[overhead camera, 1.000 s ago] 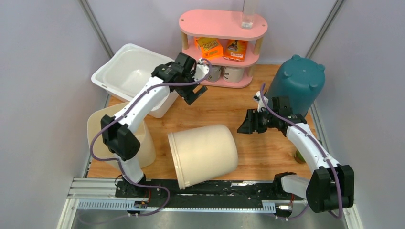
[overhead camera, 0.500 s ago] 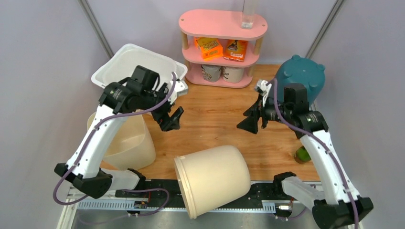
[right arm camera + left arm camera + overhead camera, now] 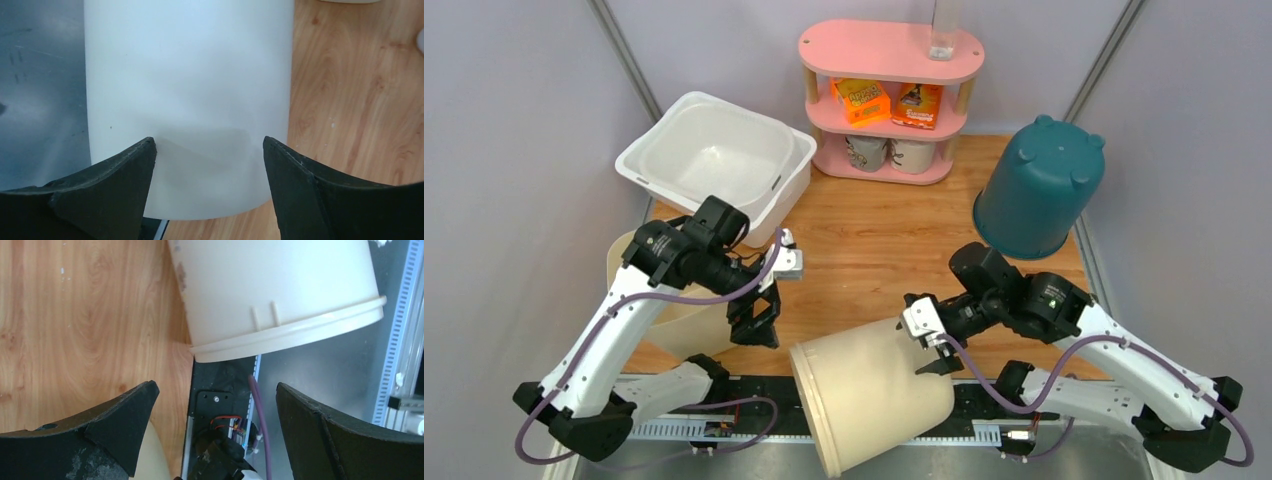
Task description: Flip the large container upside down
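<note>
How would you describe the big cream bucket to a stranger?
Find the middle of the wooden table's near edge. The cream bucket there lies on its side; the green bucket stands upside down, the cream bin upright.

The large container [image 3: 871, 398] was a cream plastic bucket with a smooth, slightly tapered wall and a raised band around its mouth, with short ribs just below that band [image 3: 280, 295]. It lay on its side at the near edge of the wooden counter [image 3: 874, 240]. Its open mouth pointed to the near left and overhung the black rail [image 3: 979, 398], while its closed base pointed right [image 3: 190, 100].
</note>
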You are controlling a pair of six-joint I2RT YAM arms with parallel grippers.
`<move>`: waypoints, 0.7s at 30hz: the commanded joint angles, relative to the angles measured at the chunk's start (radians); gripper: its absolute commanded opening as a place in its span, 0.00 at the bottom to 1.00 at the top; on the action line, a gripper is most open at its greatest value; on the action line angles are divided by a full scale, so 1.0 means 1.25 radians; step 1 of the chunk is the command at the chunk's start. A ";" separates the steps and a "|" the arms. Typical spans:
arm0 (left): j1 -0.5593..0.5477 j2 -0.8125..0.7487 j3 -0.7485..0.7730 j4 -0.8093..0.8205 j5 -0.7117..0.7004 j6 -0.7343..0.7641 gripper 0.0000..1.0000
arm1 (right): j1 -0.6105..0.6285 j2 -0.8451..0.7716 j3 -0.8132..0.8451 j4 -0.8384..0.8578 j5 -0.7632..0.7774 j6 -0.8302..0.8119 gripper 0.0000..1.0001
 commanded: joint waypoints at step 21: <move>-0.212 -0.055 -0.010 0.119 -0.123 0.404 0.88 | -0.241 0.150 -0.038 0.241 0.183 0.330 0.82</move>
